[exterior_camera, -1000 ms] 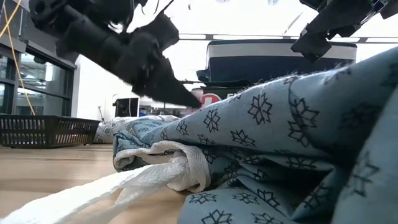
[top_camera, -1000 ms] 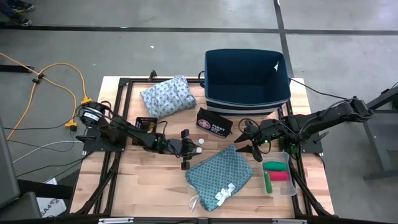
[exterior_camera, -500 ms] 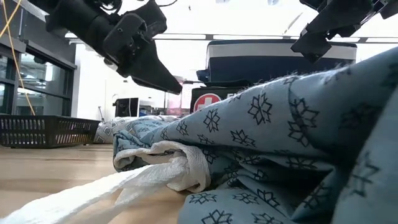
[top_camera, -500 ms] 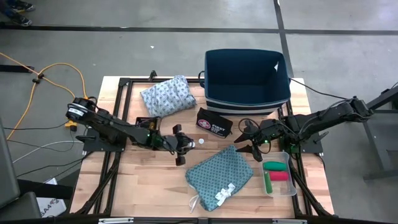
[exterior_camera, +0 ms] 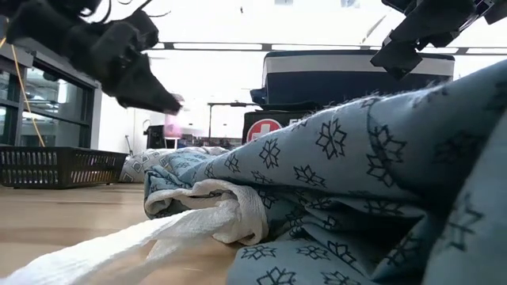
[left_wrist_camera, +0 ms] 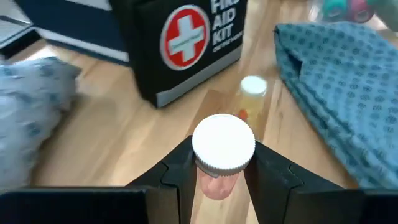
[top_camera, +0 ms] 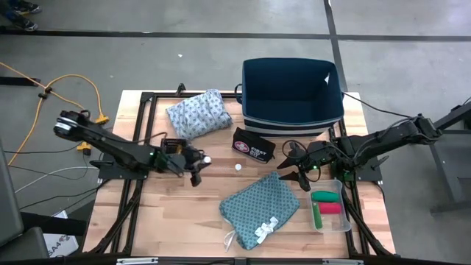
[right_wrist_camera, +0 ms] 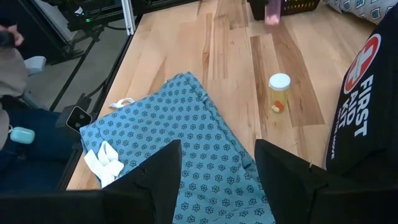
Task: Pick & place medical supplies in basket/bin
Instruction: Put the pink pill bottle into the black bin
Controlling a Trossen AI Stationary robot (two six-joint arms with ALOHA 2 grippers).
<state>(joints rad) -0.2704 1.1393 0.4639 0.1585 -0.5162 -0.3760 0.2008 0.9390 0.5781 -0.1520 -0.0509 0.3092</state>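
Observation:
My left gripper (top_camera: 200, 168) hangs over the table's left half, shut on a small white-capped vial (left_wrist_camera: 223, 148). A second vial (top_camera: 238, 167) stands upright on the wood near the first aid kit (top_camera: 252, 145). The teal cloth (top_camera: 261, 206) lies flat at the near middle. The pale blue-grey cloth (top_camera: 199, 112) lies at the far left. Red and green rolls sit in a clear tray (top_camera: 329, 206). My right gripper (top_camera: 300, 171) hangs open above the teal cloth's far right corner, with nothing between its fingers. The blue bin (top_camera: 292, 92) stands at the far edge. My left gripper pinches the vial between its two fingers (left_wrist_camera: 179, 169), which lie on the clear body (left_wrist_camera: 214, 185) just under the white cap (left_wrist_camera: 224, 140). The fingers slant down from the table's left side. The vial is lifted clear of the wood, cap up.
A small black wire basket (top_camera: 174, 146) sits just behind my left gripper. Bare wood lies between the left gripper and the teal cloth. In the right wrist view a person's sleeve (right_wrist_camera: 12, 68) shows beyond the table's near edge.
My left gripper has drawn back toward the table's left edge and risen a little, rolling its wrist, and has carried the white-capped vial clear of the wood. The second vial stays where it stood beside the first aid kit.

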